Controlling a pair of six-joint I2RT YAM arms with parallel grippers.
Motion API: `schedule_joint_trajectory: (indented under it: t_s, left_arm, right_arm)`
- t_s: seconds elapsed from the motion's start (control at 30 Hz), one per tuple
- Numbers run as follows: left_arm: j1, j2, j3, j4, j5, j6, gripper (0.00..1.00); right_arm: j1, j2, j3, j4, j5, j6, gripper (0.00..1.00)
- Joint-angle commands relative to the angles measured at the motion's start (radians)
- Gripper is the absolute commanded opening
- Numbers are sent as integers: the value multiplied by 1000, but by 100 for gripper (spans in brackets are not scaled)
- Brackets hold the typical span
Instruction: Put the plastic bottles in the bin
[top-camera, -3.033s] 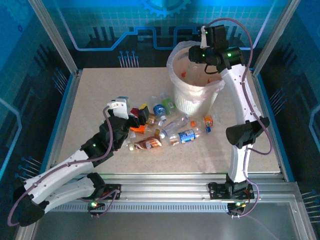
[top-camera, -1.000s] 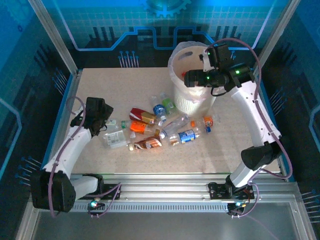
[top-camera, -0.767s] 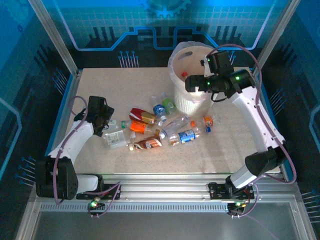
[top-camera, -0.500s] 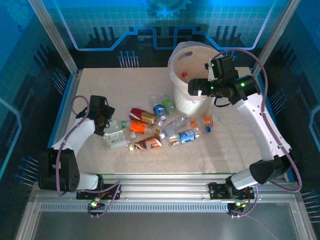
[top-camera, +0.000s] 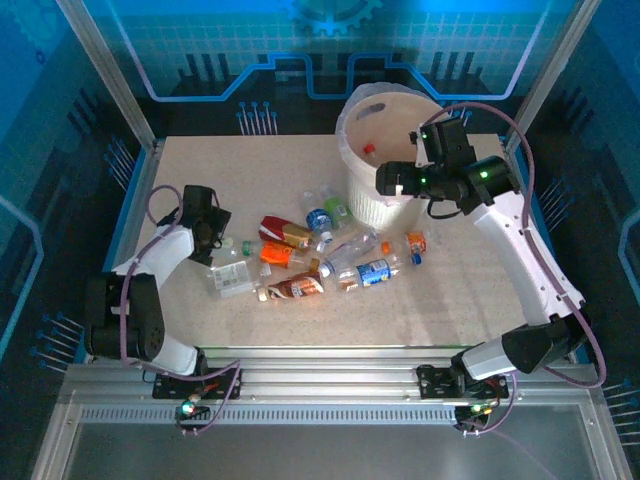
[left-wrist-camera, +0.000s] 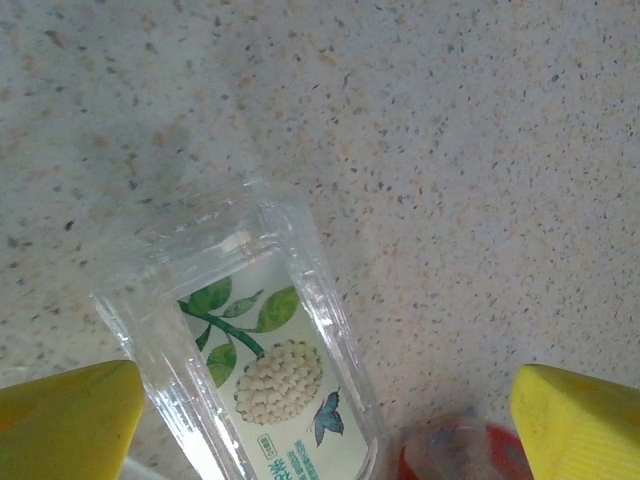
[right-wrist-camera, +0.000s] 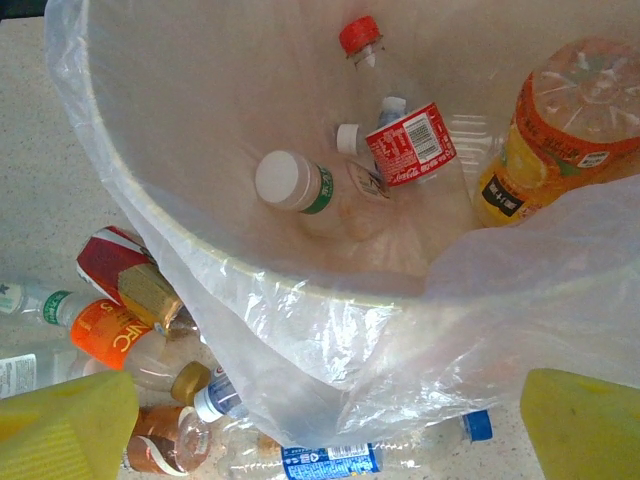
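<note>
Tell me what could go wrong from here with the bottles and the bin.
1. The clear bottle lies askew and off-centre under the open left gripper; closing may push it sideways or catch the red thing beside it.
2. The open right gripper hangs close over the bin's loose bag; it could snag the plastic and tug the bin.

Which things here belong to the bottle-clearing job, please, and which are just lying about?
Part of the job:
- loose bottles
- clear leaf-label bottle
- bin
- bottles already inside it

Just surroundings:
- table
- metal rail
- blue wall panels
</note>
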Motion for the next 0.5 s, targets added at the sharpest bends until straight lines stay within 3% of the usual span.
schedule_joint_trajectory:
  t_s: [0.0,0.47]
  left_arm:
    - [14,44,54,31,33,15,95]
    - [14,214,185,9,21,29,95]
  right_arm:
    - [14,-26,-20,15,2,14,100]
    - [15,-35,-37,15,17,23,100]
